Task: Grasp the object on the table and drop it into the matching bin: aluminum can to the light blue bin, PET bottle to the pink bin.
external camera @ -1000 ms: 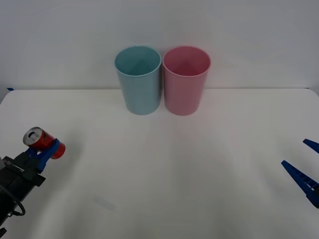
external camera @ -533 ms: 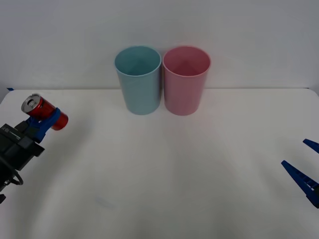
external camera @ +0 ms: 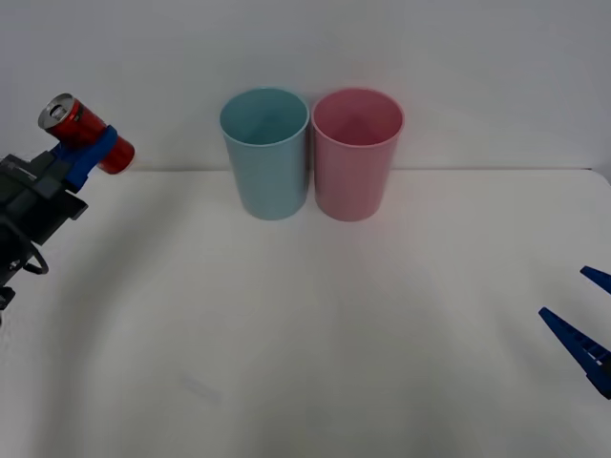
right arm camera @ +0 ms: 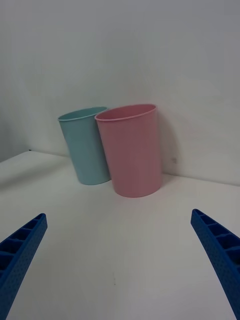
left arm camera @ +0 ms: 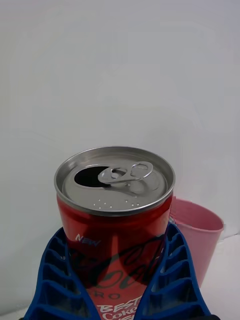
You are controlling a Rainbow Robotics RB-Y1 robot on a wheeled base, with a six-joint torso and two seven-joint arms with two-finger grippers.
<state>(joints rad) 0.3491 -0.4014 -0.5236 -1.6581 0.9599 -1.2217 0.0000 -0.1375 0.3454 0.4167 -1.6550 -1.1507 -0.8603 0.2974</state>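
Upper left of the front view: left gripper (external camera: 88, 145) raised above the white desk (external camera: 315, 324), blue fingers (left arm camera: 167, 280) clamped on the red aluminum can (external camera: 84, 135), held tilted, silver top up and to the left. Top centre: light blue bin (external camera: 266, 153) and pink bin (external camera: 356, 153) upright, side by side, just touching. Lower right edge: right gripper (external camera: 592, 320) well above the desk, fingers spread wide apart, holding nothing.
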